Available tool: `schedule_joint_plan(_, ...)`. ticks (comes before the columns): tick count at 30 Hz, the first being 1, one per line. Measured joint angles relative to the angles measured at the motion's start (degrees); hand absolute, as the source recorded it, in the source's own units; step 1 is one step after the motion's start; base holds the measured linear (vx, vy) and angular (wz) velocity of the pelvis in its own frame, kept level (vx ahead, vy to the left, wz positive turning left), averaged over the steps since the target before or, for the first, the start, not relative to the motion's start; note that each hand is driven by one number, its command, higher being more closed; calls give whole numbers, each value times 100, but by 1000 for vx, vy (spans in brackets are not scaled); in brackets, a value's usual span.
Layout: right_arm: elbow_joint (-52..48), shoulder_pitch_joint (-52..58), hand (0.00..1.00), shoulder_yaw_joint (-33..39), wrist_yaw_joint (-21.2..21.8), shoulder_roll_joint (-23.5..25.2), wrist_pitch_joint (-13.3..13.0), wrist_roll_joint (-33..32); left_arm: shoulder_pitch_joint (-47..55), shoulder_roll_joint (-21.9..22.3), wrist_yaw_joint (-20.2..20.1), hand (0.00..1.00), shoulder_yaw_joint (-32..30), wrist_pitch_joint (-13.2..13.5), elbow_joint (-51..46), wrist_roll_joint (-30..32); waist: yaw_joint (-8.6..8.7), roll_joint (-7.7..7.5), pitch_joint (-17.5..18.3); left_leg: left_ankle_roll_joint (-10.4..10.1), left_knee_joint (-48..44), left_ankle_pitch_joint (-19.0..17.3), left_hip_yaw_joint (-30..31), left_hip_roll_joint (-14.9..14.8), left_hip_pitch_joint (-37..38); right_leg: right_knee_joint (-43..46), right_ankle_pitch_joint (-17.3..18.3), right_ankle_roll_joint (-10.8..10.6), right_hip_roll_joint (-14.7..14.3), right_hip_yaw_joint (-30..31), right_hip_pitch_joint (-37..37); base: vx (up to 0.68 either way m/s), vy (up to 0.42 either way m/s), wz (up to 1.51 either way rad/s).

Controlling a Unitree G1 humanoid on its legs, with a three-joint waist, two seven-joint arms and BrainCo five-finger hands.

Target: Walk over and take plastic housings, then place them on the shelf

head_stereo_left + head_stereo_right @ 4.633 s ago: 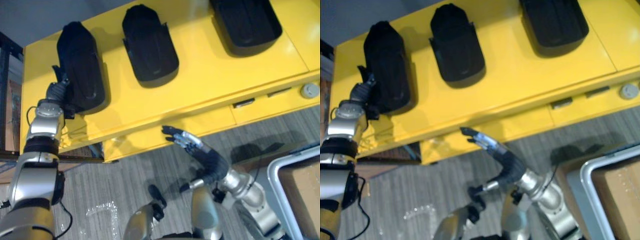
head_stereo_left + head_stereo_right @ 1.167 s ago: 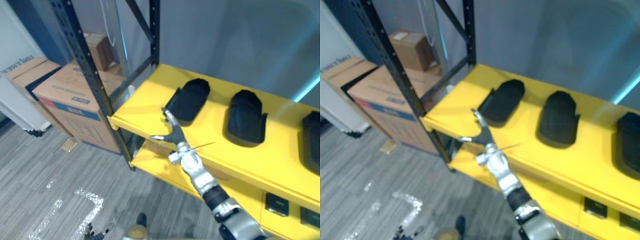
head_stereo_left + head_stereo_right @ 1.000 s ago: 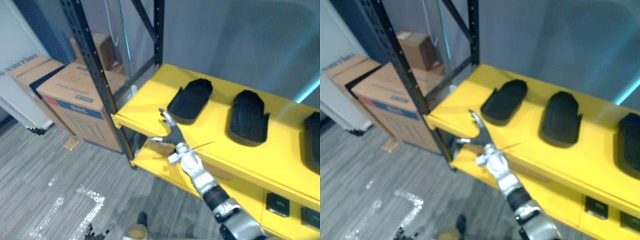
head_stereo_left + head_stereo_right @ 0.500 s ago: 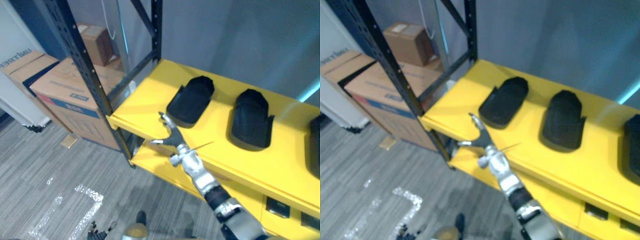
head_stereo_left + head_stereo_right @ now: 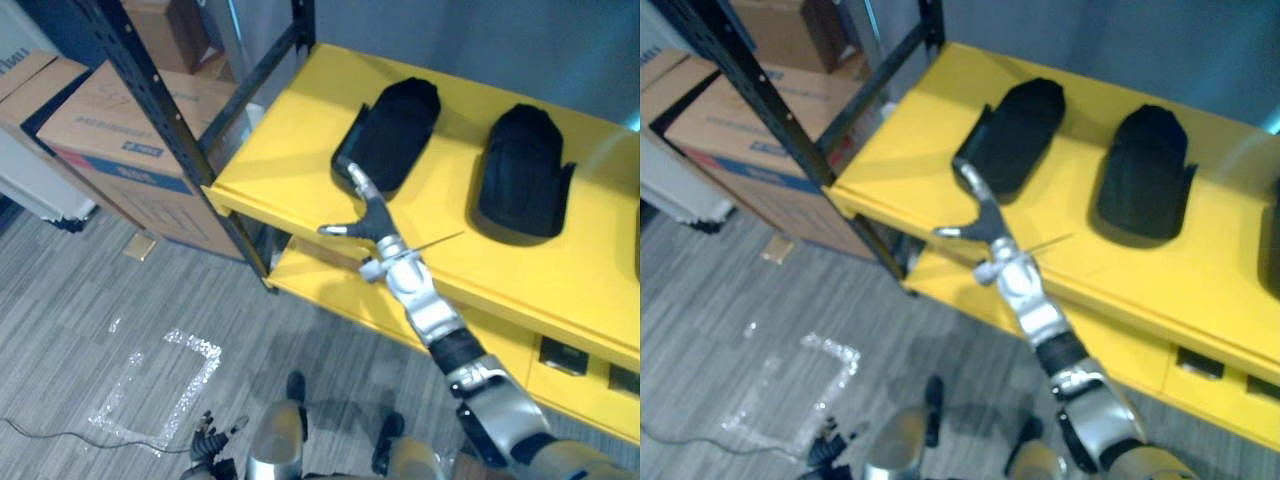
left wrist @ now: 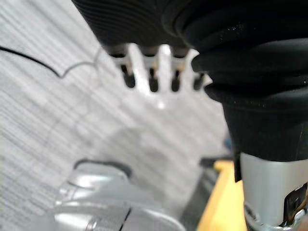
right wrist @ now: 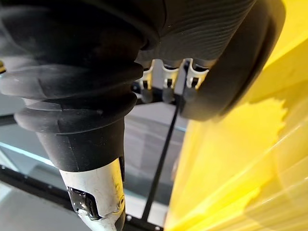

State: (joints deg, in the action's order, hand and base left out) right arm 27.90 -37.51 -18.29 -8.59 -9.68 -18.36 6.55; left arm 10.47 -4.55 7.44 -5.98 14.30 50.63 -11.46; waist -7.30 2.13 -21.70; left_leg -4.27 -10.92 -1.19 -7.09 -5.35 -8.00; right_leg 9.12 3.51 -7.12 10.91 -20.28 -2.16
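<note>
Right hand [image 5: 370, 218], fingers straight and thumb spread, sits at the near end of the leftmost black housing [image 5: 395, 130] on the yellow shelf [image 5: 280, 150]. It should probably reach further over the housing before closing.

Head stereo pair: set high behind the right hand [image 5: 372, 218], looking steeply down. Both eyes share the yellow shelf [image 5: 290, 140] beyond it.
Left wrist camera: very close along the left hand [image 6: 150, 72], facing the floor [image 6: 48, 110].
Right wrist camera: equally close, facing the shelf.

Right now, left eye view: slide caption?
Open right hand reaching toward the leftmost housing on the yellow shelf.
</note>
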Motion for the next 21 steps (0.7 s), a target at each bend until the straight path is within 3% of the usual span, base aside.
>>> schedule_joint_plan(21, 9, -30, 0, -43, 213, -393, 253, 324, 30, -14, -103, 0, 28, -195, 1, 1, 17, 26, -14, 18, 63, -20, -60, -11, 181, -86, 18, 25, -17, 14, -172, 9, -3, -1)
